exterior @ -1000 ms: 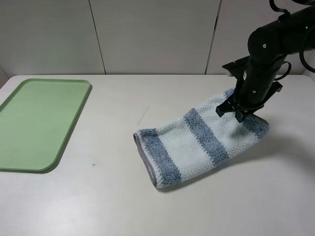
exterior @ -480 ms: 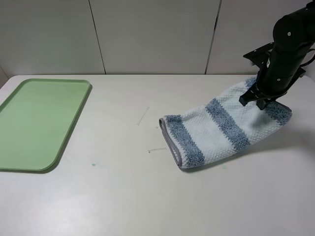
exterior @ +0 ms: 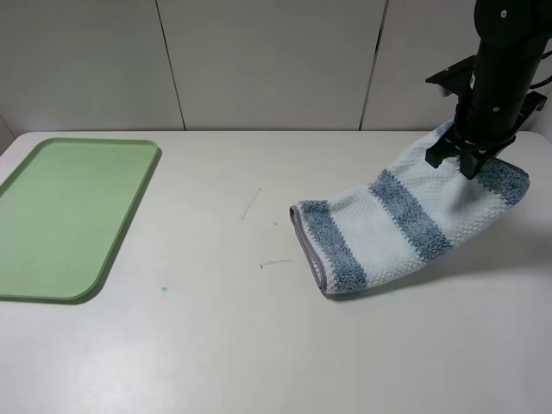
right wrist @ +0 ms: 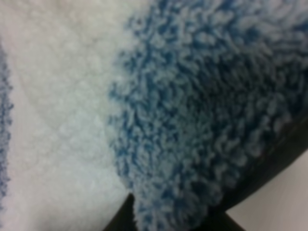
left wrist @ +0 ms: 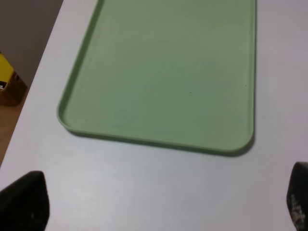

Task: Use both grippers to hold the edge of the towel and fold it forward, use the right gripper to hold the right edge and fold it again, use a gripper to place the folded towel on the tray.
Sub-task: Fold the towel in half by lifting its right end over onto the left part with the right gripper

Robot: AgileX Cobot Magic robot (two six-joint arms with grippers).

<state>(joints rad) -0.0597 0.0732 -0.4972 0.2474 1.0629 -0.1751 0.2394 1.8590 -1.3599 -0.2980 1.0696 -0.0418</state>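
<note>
While the right gripper (exterior: 470, 162) is clamping the far right end of the towel (exterior: 401, 216) in the exterior high view, that end is hanging lifted. The near left end, with the grey hem (exterior: 308, 250), is resting on the table (exterior: 216, 345). The towel's long axis is running diagonally, near-left to far-right. The tray (exterior: 52, 216) is lying well apart to the left of the claw, with nothing sitting in it, so the carry is likely heading leftward.

In the left wrist view the left gripper (left wrist: 159, 204) is hovering over the table near the tray's short rim, fingertips spread wide and holding nothing. This arm is sitting nearer the tray, but it is not carrying the cloth.

In the right wrist view blue and white terry is filling the frame. A dark finger (right wrist: 269, 163) is pressing against it, so the claw is closed on the cloth.
</note>
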